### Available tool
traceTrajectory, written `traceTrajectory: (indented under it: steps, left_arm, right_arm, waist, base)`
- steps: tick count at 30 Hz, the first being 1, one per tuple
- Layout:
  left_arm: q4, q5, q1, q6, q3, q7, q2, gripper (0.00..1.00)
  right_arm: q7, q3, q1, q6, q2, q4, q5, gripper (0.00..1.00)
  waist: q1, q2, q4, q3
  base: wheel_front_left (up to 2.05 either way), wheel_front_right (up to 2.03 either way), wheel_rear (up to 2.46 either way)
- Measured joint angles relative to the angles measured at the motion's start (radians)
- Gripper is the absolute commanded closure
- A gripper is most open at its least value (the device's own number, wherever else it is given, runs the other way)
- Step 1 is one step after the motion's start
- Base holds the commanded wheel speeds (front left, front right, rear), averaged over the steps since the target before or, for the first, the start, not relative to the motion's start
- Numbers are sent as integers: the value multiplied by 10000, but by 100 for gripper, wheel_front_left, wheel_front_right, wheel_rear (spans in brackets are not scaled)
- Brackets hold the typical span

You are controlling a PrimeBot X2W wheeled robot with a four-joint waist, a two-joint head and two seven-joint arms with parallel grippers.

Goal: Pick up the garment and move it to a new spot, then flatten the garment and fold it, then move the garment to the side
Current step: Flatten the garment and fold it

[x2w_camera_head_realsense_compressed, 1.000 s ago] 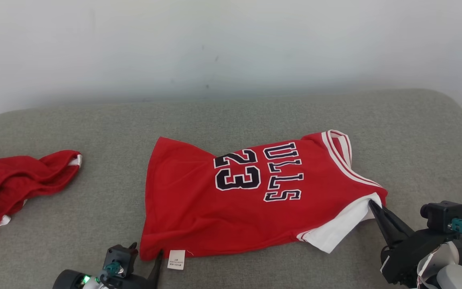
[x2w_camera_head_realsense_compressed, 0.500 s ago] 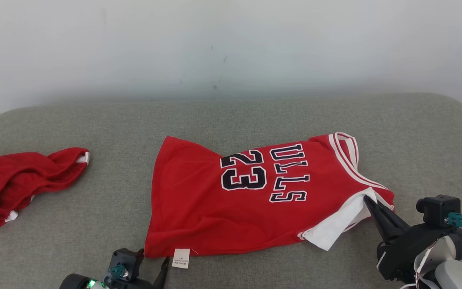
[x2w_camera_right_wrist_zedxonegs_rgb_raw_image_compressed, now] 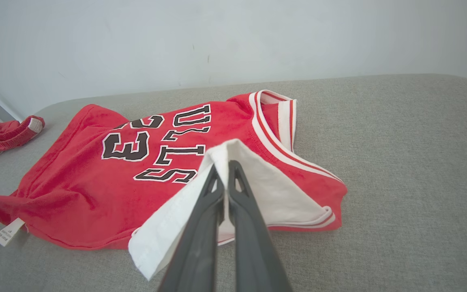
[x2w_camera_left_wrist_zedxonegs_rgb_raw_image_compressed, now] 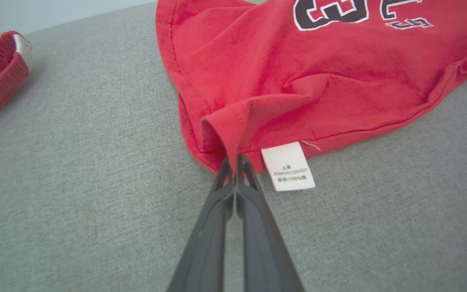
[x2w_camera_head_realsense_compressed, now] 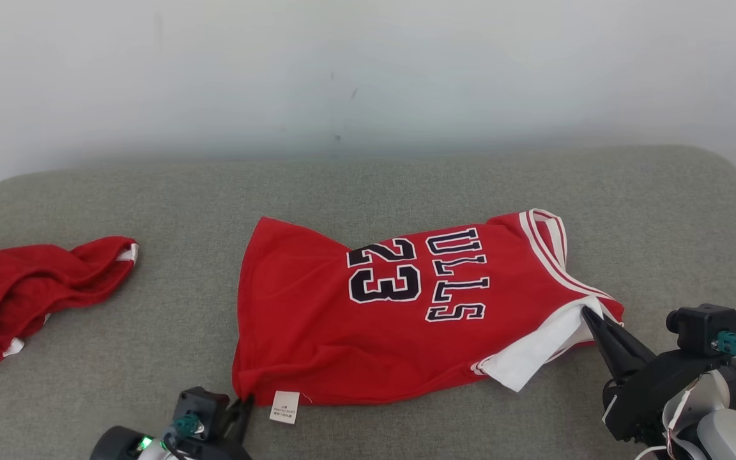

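On grey woven cushion, clamping red numbered jersey: hem in left gripper, white sleeve in right gripper; risking shallow-bite slippage.

The red garment is soft, fuzzy matt cloth, and the grey cushion is coarse woven fabric.

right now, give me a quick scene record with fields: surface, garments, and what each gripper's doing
surface: grey fabric cushion
main garment: red basketball jersey printed 23, lying spread but wrinkled
left gripper: shut, pinching the jersey's red hem corner beside the white care label
right gripper: shut, pinching the jersey's white sleeve
other item: crumpled red garment with white trim, apart from the jersey, on the robot's left
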State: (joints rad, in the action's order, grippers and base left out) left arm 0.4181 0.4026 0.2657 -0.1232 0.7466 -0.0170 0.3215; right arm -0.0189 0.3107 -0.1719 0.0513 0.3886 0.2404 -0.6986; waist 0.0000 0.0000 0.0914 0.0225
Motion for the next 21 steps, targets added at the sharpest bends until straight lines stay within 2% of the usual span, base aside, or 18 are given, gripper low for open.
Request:
traceTrajectory:
  steps: [5, 7, 10, 13, 17, 19, 21]
  left_arm:
    - [-253, 46, -16, 0, -385, 4, 249, 100]
    - [-535, 424, -131, 8, -619, 0, 293, 100]
    - [-991, 1235, -451, 368, -754, -69, 238, 100]
    - [-1216, 1450, -251, 681, -984, -290, 330, 100]
    - [-1118, 2013, 1243, 1187, -1528, -932, 447, 100]
    - [-821, 2531, 2310, 1442, -1906, -1348, 412, 100]
    - [-259, 2940, 3496, 1666, -2280, -1883, 337, 100]
  right_arm:
    - [-86, -42, 3, 2, -50, -77, -288, 100]
    - [-182, -42, -14, 4, -67, -180, -336, 100]
    - [-443, 8, -114, 54, -151, -249, -535, 100]
    - [-811, 121, -604, 127, -186, -151, -654, 100]
    - [-1649, 107, -1890, 330, -476, 360, -1467, 100]
    - [-2182, 82, -2802, 337, -838, 970, -2056, 100]
    - [-2738, 163, -3963, 316, -1062, 1714, -2086, 100]
  waist:
    - [0, -1, -7, -91]
    - [0, 0, -34, -110]
    - [-1, 0, -104, -44]
    - [0, 0, -189, 119]
    - [1, 0, -304, 473]
    - [2, 0, -361, 699]
    - [3, 1, -422, 946]
  base:
    - [0, 0, 0]
    - [0, 0, 0]
    - [0, 0, 0]
    - [0, 0, 0]
    - [0, 0, 0]
    - [0, 0, 0]
    - [0, 0, 0]
